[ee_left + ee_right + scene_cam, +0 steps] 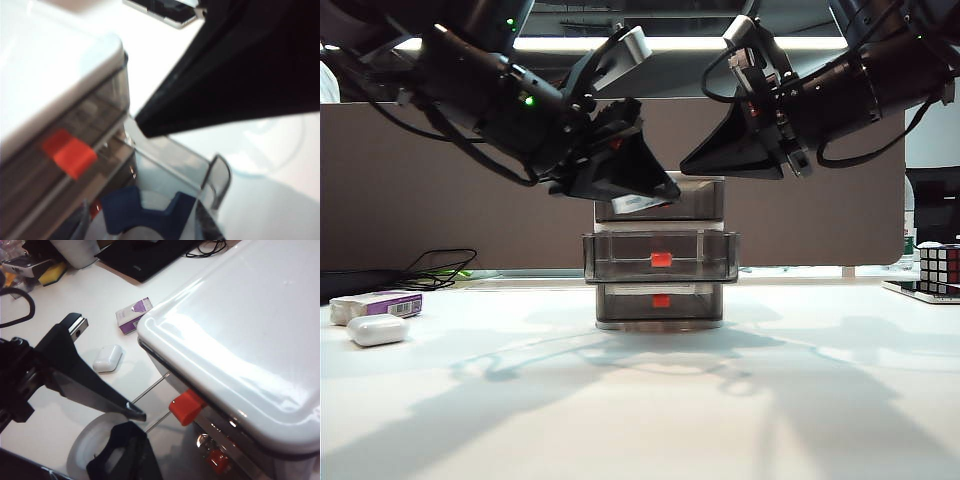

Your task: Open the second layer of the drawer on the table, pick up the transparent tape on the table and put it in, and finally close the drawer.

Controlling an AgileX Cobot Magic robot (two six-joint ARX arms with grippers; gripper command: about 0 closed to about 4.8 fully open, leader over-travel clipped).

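Tape roll poised over the open middle drawer

The left pincer (655,195) grasped the small clear tape roll with its white label (640,204) just above the pulled-out smoky grey middle drawer with the red-orange handle (660,258). It looked best lowered inside the walls before release. The right pincer (695,162) hovered beside it, shut and holding nothing.

The left gripper (655,190) hides the drawer's (660,255) top front.
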